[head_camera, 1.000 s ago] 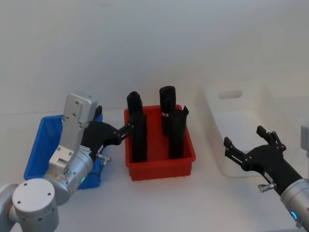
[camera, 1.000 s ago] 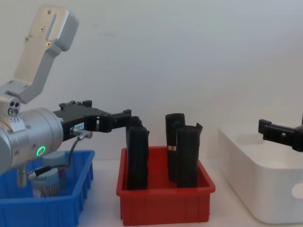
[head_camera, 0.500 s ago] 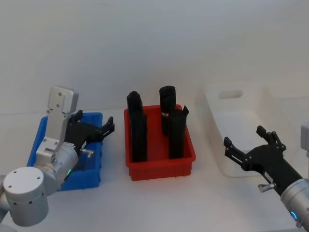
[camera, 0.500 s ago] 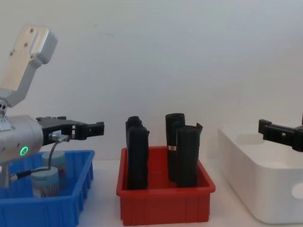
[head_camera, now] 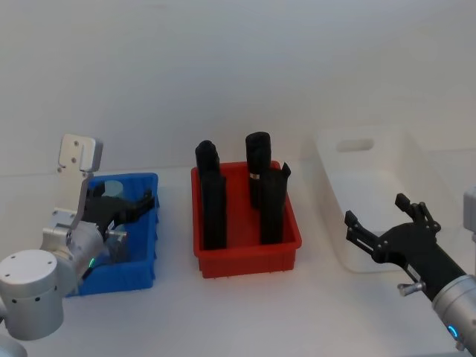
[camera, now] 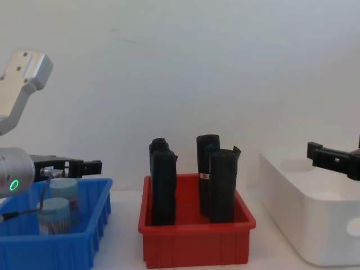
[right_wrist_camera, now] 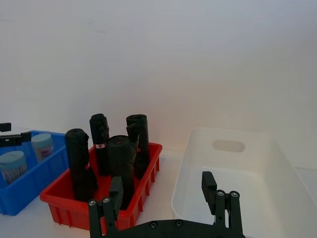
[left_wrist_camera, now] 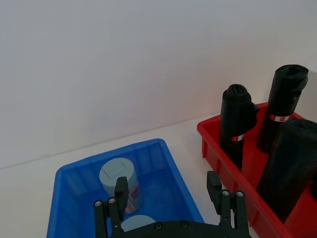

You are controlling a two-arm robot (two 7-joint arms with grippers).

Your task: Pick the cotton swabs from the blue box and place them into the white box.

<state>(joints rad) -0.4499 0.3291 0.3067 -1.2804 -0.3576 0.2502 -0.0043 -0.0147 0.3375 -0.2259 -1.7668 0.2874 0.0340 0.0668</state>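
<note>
The left gripper point(left_wrist_camera: 167, 184) hangs over the blue box point(camera: 62, 250) with jaws spread wide, probably so it can come down around one of the two swab jars point(camera: 54, 216) inside, while the right gripper point(right_wrist_camera: 162, 184), jaws also released, is parked near the white box point(camera: 315, 225).

Silver-grey arms point(head_camera: 33, 294) with rounded joint caps were shown, a green ring light point(head_camera: 89, 262) at eight o'clock, a blue light point(head_camera: 451, 331) at four o'clock. The left gripper point(left_wrist_camera: 167, 186) and right gripper point(right_wrist_camera: 162, 183) were black, screw-studded.
</note>
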